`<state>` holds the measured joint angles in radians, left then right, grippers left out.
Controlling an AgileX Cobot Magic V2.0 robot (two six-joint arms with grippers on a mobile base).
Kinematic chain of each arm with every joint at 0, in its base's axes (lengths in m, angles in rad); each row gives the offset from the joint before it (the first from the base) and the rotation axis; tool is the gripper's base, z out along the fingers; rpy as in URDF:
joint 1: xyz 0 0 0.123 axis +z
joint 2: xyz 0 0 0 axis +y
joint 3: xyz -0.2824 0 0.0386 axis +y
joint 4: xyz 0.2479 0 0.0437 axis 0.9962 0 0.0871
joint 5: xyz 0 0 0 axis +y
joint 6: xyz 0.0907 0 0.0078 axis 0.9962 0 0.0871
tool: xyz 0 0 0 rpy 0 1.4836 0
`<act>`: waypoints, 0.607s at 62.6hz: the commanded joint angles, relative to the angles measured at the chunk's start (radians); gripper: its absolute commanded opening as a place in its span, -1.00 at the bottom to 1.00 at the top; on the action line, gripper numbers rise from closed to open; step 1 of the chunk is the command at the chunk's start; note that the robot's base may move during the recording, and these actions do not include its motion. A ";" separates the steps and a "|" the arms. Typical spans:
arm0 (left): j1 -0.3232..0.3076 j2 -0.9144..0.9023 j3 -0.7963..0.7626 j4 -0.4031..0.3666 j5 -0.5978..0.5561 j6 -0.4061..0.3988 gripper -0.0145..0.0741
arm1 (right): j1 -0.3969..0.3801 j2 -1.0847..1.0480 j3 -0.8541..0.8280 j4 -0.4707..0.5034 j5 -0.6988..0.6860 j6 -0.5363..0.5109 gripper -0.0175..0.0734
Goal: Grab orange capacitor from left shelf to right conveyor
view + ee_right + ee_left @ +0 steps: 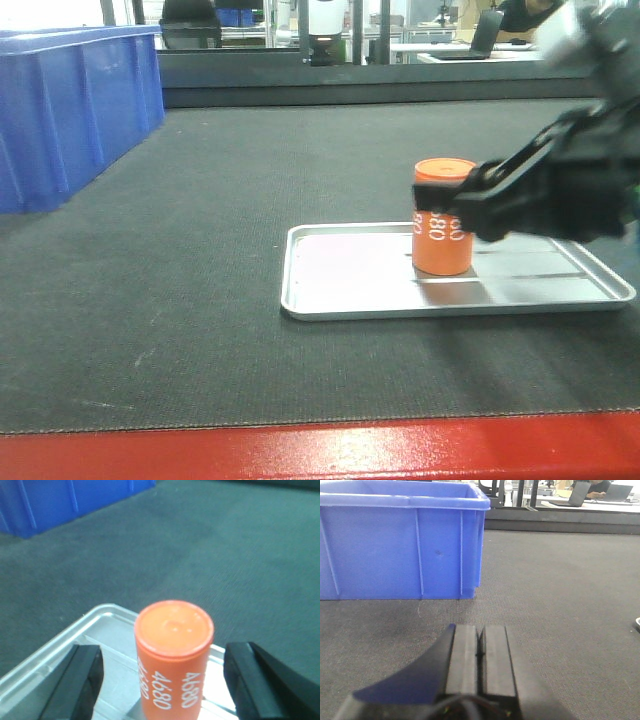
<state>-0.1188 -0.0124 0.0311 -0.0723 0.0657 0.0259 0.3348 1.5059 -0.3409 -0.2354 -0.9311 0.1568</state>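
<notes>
Capacitor (173,655), orange, stands upright in silver tray (345,300) between right pincer's (165,680) wide-spread fingers.

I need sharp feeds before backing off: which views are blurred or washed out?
Front view: the right pincer is soft, and the silver tray glares pale. Right wrist view: the orange capacitor and its "4680" are readable, its fingers fuzzy. Left wrist view: the blue bin is sharp.
</notes>
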 commanded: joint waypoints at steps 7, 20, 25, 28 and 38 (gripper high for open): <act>-0.006 -0.011 -0.004 -0.002 -0.089 -0.001 -0.96 | -0.003 -0.329 0.004 -0.004 0.218 0.074 0.68; -0.006 -0.011 -0.004 -0.002 -0.089 -0.001 -0.96 | -0.003 -0.663 0.004 -0.004 0.553 0.190 0.16; -0.006 -0.011 -0.004 -0.002 -0.089 -0.001 -0.96 | -0.003 -0.796 0.004 -0.004 0.653 0.190 -0.23; -0.006 -0.011 -0.004 -0.002 -0.089 -0.001 -0.96 | -0.003 -0.865 0.004 -0.004 0.703 0.190 -0.42; -0.006 -0.011 -0.004 -0.002 -0.089 -0.001 -0.96 | -0.003 -1.076 0.004 -0.004 0.841 0.191 -0.49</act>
<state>-0.1188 -0.0124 0.0311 -0.0723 0.0657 0.0259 0.3348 0.4963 -0.3099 -0.2354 -0.0788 0.3447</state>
